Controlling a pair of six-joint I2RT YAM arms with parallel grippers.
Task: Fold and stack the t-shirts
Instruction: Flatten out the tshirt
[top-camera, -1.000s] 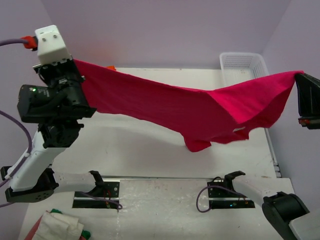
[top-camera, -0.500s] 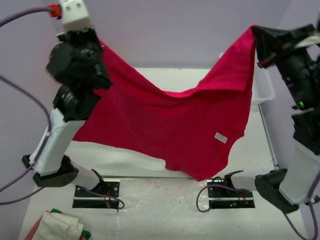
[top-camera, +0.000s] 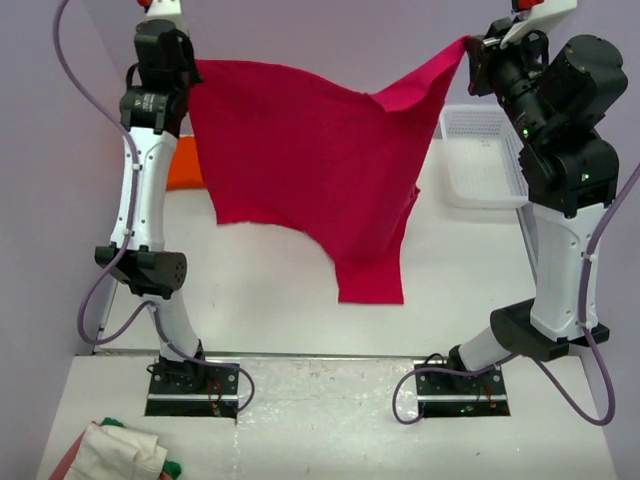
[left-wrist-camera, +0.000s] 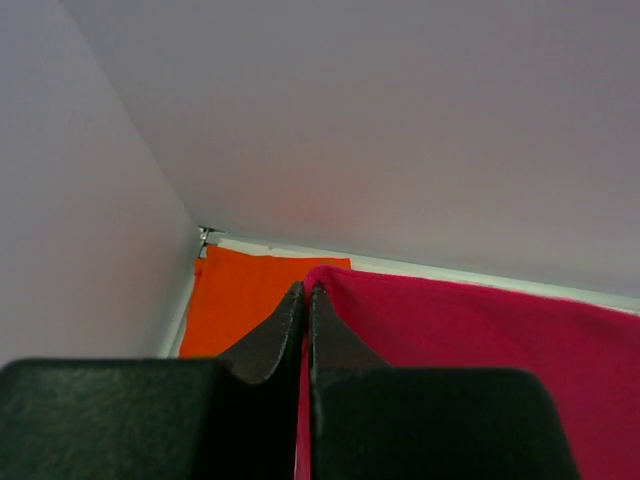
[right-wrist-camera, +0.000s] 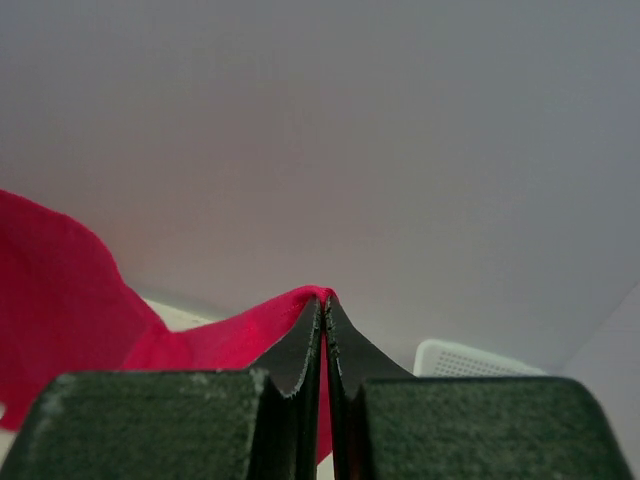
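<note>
raised red t-shirt (top-camera: 300, 170) partly hiding orange t-shirt (top-camera: 182, 166), white basket (top-camera: 482, 160) at right

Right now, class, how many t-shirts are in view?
2: the crimson t-shirt hangs spread above the table; the orange t-shirt lies at its far-left corner, partly hidden. The near-left cloth bundle may hold more.

One red t-shirt (top-camera: 300, 170), one orange t-shirt (top-camera: 182, 168), one white basket (top-camera: 485, 160)

The red t-shirt (top-camera: 300, 170) hangs like a curtain across the middle, blocking passage from front to back. Bare table (top-camera: 270, 315) lies open beneath its hem; the orange t-shirt (top-camera: 183, 165) and white basket (top-camera: 485, 170) occupy the far corners
</note>
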